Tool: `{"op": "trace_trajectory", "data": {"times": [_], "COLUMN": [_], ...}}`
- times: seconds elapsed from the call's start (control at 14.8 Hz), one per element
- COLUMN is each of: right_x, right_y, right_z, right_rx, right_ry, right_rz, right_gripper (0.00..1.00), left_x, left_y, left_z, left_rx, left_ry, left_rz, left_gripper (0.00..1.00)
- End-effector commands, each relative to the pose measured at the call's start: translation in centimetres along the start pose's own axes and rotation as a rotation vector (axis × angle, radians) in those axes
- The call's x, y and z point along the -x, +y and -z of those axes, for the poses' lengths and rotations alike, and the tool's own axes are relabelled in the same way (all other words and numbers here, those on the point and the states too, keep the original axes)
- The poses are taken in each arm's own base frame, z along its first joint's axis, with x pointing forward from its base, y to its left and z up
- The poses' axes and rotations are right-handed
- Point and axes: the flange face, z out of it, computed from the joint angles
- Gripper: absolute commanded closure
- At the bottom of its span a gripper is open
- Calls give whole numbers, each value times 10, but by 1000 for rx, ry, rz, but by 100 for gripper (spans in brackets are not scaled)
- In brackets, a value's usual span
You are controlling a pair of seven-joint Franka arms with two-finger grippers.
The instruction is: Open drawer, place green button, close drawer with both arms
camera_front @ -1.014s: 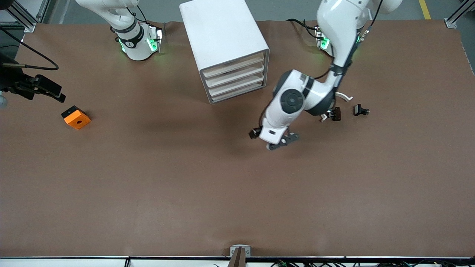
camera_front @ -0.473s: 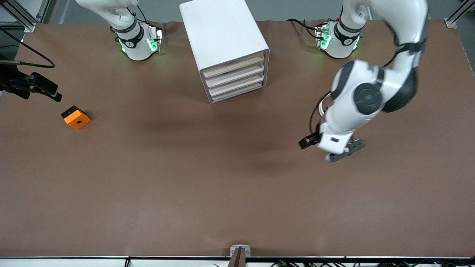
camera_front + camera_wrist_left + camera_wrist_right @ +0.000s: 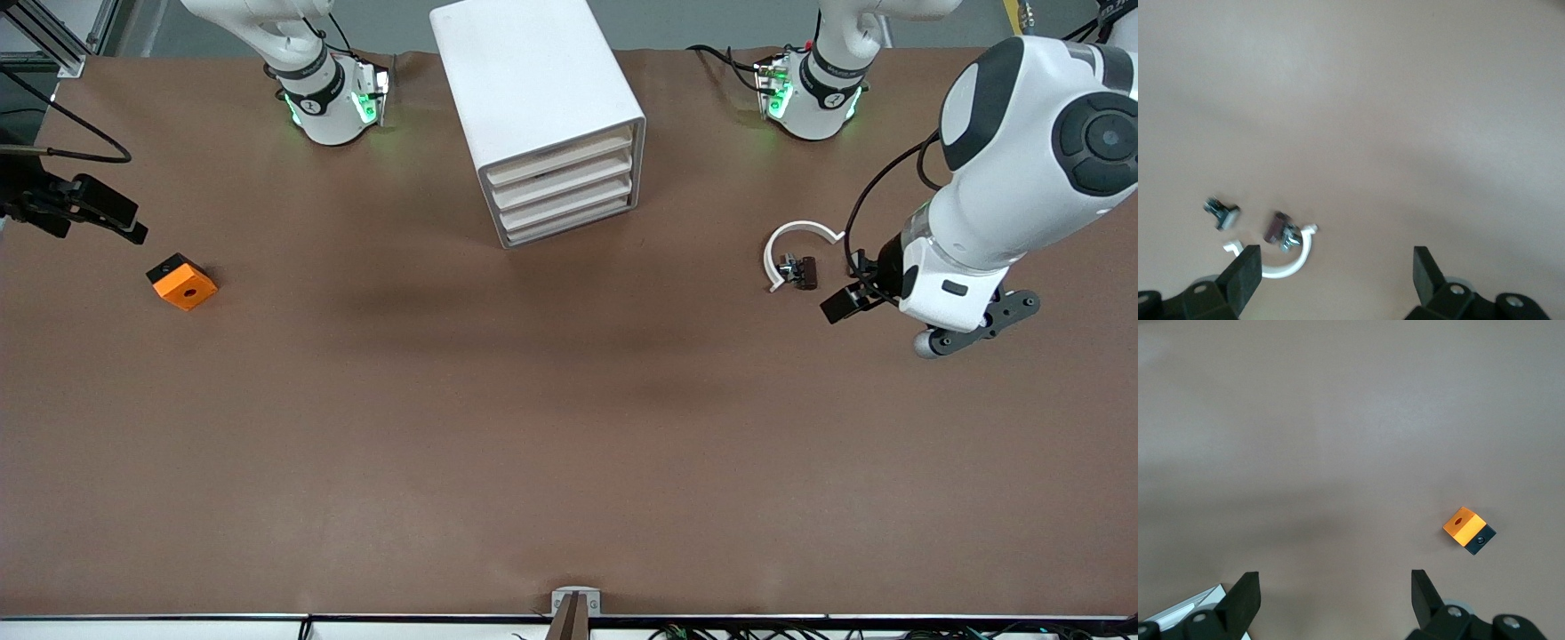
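The white cabinet (image 3: pixel 542 107) stands at the robots' edge of the table, mid-table. All four of its drawers are shut, and the lowest drawer (image 3: pixel 569 228) is flush. My left gripper (image 3: pixel 867 289) hangs over the table toward the left arm's end. It is open and empty in the left wrist view (image 3: pixel 1337 257). A tiny dark part with a pale cap, seemingly the button (image 3: pixel 1222 213), lies near it and is mostly hidden in the front view. My right gripper (image 3: pixel 124 222) is open and empty (image 3: pixel 1335 583), up over the right arm's end of the table.
A white C-shaped ring (image 3: pixel 794 242) lies on the table with a small brown clip-like part (image 3: pixel 803 271) inside it; both also show in the left wrist view, the ring (image 3: pixel 1288 267) and the clip (image 3: pixel 1281 230). An orange square block (image 3: pixel 182 282) lies near my right gripper and also shows in the right wrist view (image 3: pixel 1468 529).
My left arm has swung from in front of the cabinet out toward its own end of the table, uncovering the ring and clip. My right gripper has hardly moved.
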Motion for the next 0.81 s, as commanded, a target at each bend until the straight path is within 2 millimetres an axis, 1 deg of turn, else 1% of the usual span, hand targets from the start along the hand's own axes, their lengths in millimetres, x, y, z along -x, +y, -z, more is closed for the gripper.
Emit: {"op": "trace_trajectory", "data": {"times": [0.0, 0.07, 0.14, 0.27, 0.34, 0.47, 0.61, 0.68, 0.74], "right_x": [1, 1, 1, 1, 1, 0, 0, 0, 0], "right_y": [1, 1, 1, 1, 1, 0, 1, 1, 1], "right_z": [5, 5, 5, 5, 5, 5, 5, 5, 5], "right_rx": [14, 14, 14, 14, 14, 14, 14, 14, 14], "right_ry": [4, 4, 4, 4, 4, 3, 4, 4, 4], "right_rz": [12, 12, 12, 12, 12, 14, 12, 12, 12], "right_gripper": [0, 0, 0, 0, 0, 0, 0, 0, 0], "left_x": [-3, -2, -6, -8, -10, -7, -6, -1, 6], "left_y": [1, -4, -20, -42, -61, -96, -135, -145, -150], "left_z": [27, 36, 44, 55, 63, 71, 75, 79, 85], "left_rx": [-16, -8, -2, -5, -2, 13, 30, 31, 31], "left_ry": [63, 72, 72, 52, 53, 48, 39, 42, 45], "left_rz": [-76, -81, -67, -78, -88, -146, -193, -207, -216], "left_gripper": [0, 0, 0, 0, 0, 0, 0, 0, 0]}}
